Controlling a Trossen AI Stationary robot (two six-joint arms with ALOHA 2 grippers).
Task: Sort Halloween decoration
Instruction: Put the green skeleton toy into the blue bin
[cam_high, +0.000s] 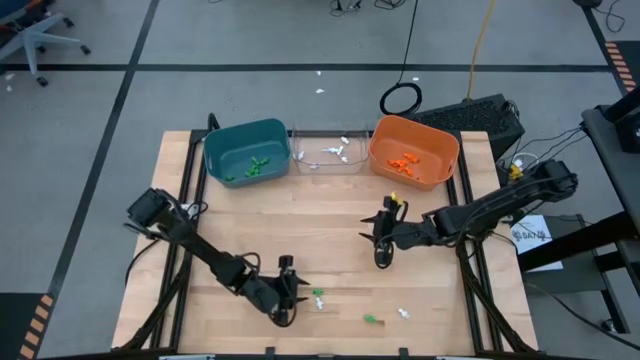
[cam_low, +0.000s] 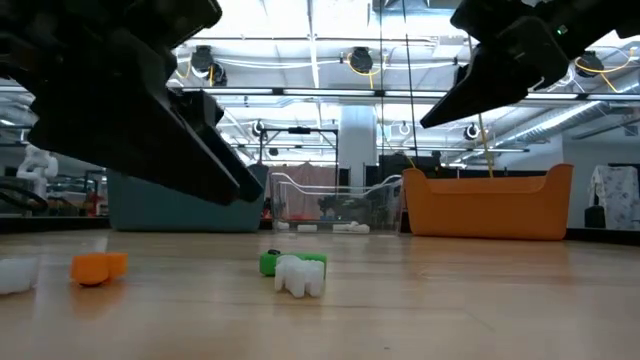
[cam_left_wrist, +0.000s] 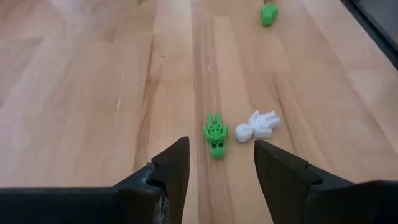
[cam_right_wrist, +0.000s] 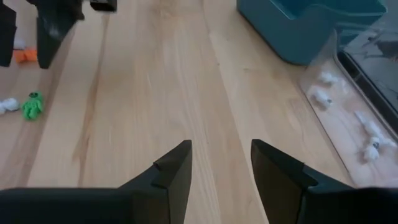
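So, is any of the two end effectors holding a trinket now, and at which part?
Nothing is held. The left end effector is open, just short of a green trinket on the table. The right end effector is open over bare wood.

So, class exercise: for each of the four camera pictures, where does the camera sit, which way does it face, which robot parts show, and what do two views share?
High view: above, looking straight down; both arms, teal bin, clear bin, orange bin.
Low view: at table-top height, facing the bins; both arms overhead.
Left wrist view: on the left arm, looking at the wooden table; open left tool near a green trinket and white trinket.
Right wrist view: on the right arm, facing left across the table; open, empty right tool.
Shared: the green and white pair shows in the left wrist and low views.
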